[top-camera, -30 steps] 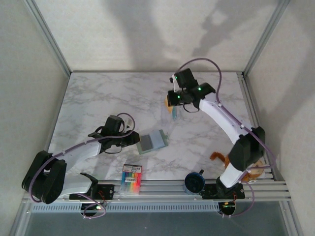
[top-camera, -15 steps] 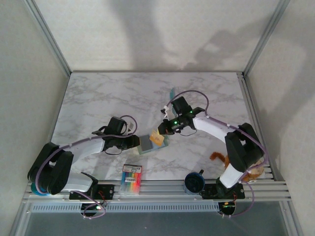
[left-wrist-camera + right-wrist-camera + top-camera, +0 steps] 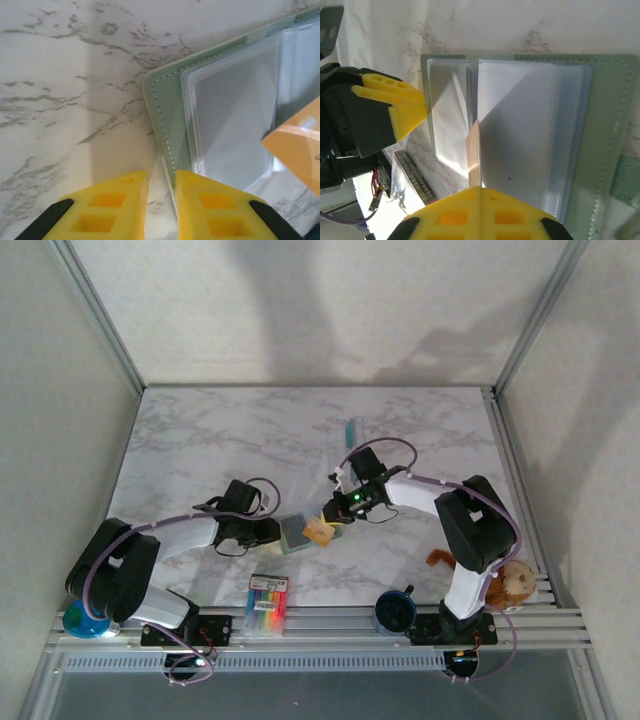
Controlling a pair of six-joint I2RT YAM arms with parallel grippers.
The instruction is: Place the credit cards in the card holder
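You've got the right gripper clenched tight on the tan-gold card. The card stands on edge out of the fingertips, right over the open card holder and lined up with the boundary between its two clear sleeves. From the wrist view I can't tell whether the card's tip is touching the plastic.

The card holder lies spread open, clear pockets up, in the middle of the marble table, between your two grippers.

Your left gripper sits low at the holder's left side. Its jaws are only narrowly parted and the holder's stitched green edge runs into the gap. I can't tell whether that edge is actually pinched.

The teal card lies flat farther back on the table, well apart from the holder. The marker pack rests by the near rail.
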